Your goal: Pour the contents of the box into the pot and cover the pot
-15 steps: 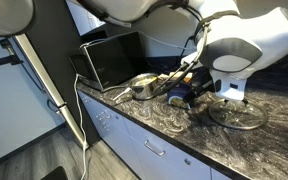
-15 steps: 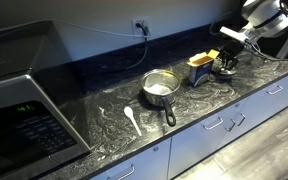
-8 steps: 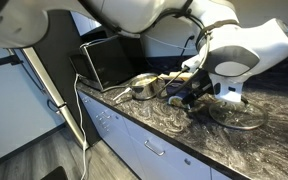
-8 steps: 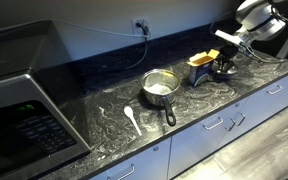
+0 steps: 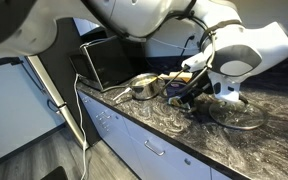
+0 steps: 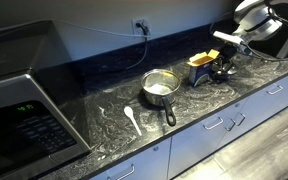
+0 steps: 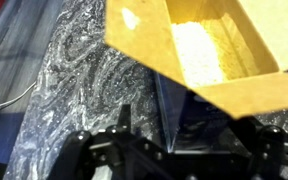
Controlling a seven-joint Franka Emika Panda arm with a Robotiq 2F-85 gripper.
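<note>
box (image 6: 200,70) upright on table (image 6: 104,115), top open, small white grains (image 7: 199,50) inside, near pot (image 6: 160,88). gripper (image 6: 225,66) just beside it, jaws wide apart, holding nothing. probably light, thin cardboard, easily crushed; best gripped gently across blue sides, below the top.

A dark marbled countertop (image 6: 94,105) runs along a grey-blue wall (image 6: 84,40), which carries a white outlet (image 6: 139,24) with a cord plugged in. A microwave (image 6: 19,105) stands at the near left. White drawers (image 6: 219,130) with bar handles sit below the counter, above a grey plank floor (image 5: 24,160).
</note>
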